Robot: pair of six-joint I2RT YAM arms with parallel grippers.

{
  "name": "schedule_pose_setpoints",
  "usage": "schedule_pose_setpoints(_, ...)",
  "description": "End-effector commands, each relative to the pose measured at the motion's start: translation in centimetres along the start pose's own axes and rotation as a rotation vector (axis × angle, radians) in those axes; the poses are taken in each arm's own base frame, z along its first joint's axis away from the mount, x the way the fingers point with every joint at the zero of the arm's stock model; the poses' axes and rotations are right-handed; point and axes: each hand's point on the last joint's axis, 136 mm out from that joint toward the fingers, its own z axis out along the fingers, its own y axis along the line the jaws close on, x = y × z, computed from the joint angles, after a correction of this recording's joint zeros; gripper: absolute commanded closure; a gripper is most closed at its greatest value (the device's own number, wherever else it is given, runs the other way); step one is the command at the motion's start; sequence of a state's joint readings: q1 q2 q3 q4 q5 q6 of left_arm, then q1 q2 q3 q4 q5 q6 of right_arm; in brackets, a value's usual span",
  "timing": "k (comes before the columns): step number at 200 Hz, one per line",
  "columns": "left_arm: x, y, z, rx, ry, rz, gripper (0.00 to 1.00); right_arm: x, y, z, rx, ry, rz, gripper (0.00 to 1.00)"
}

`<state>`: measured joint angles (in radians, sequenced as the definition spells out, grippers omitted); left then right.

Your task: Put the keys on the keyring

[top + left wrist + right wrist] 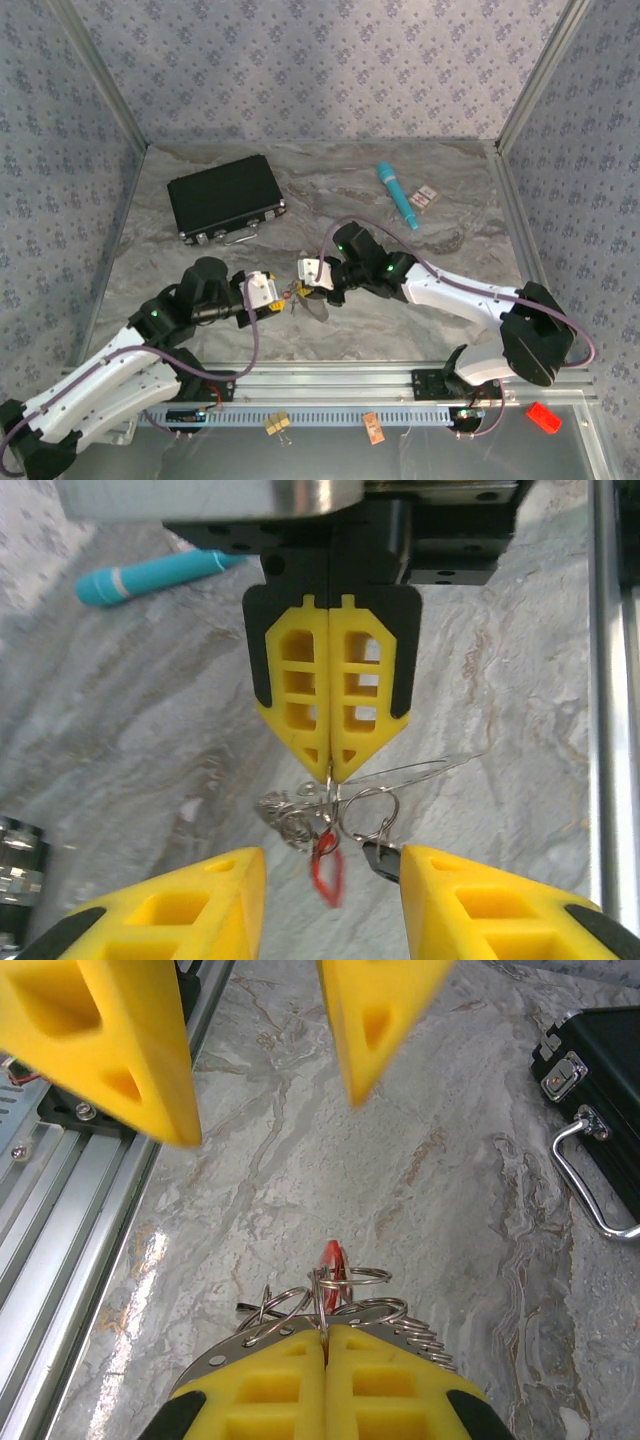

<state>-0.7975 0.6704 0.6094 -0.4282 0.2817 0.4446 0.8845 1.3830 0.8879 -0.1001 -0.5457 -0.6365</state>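
Above the middle of the surface, the right tool [325, 1332] clamps tight on the keyring [292, 818]; the left tool [333, 865] faces it, jaws apart.

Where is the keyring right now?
Mid-table in the overhead view, the keyring is pinched in the shut right gripper, facing the open left gripper, near the black case.

A table [330, 170] with a grey, marble-veined top is closed in at the back and on both sides by walls [320, 70] papered in pale blue-grey with a small repeating motif. Slanting metal posts [104, 80] stand where the walls meet. A silvery slotted rail [330, 381] runs along the table's near edge, and soft, even light leaves faint glare on the marble.
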Motion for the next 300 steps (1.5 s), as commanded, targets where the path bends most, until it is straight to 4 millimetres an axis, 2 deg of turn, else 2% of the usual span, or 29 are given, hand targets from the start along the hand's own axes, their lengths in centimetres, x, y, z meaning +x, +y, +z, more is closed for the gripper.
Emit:
schedule_pose_setpoints(1,-1.5,0.1,0.5,0.043,-0.044,-0.145,0.64,-0.6,0.3,-0.5,0.004,-0.014,-0.037,1.0)
schedule_pose_setpoints(48,-1.0,0.5,1.6,0.065,-0.031,-0.19,0.7,-0.7,0.7,-0.5,-0.001,-0.021,-0.037,1.0)
schedule_pose_setpoints(101,-0.6,-0.2,2.1,0.101,-0.04,-0.187,0.72,-1.1,0.6,-0.5,0.004,-0.034,-0.032,1.0)
schedule_pose_setpoints(181,-0.4,0.1,2.7,0.086,-0.054,-0.168,0.82,-1.7,0.4,-0.7,0.003,-0.066,-0.02,1.0)
schedule_pose_setpoints(220,-0.2,0.1,3.0,0.089,-0.049,-0.17,0.83,-1.9,0.4,-0.7,0.005,-0.074,-0.019,1.0)
schedule_pose_setpoints(253,-0.3,0.1,3.0,0.088,-0.05,-0.171,0.88,-2.1,0.3,-0.6,0.005,-0.079,-0.019,1.0)
schedule_pose_setpoints(300,-0.4,0.0,2.9,0.095,-0.046,-0.171,1.0,-1.8,-0.1,-0.6,0.021,-0.071,-0.013,1.0)
